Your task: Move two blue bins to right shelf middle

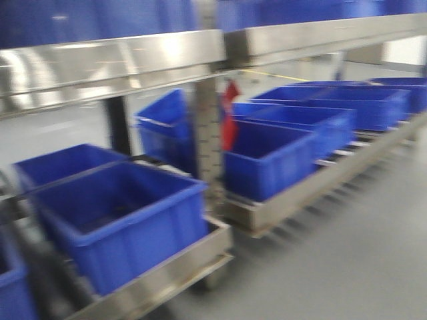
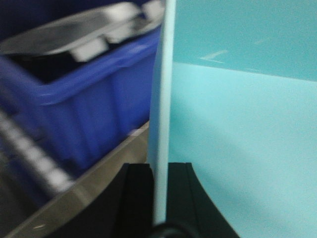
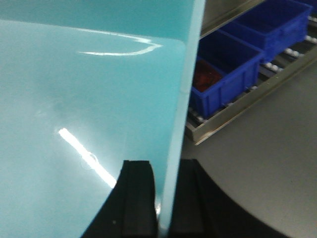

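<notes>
Left hand (image 2: 159,171) and right hand (image 3: 161,171) each pinch a thin wall of a pale blue bin (image 2: 237,148), held above the floor (image 3: 277,173) near the steel shelf (image 1: 320,35); such narrow grips could let it slip or clip the shelf.

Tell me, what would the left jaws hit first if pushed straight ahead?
The left gripper has its jaws shut on a pale turquoise panel that fills its line ahead. Beside that, a blue bin on the steel shelf looks next nearest; blur hides depth.
</notes>
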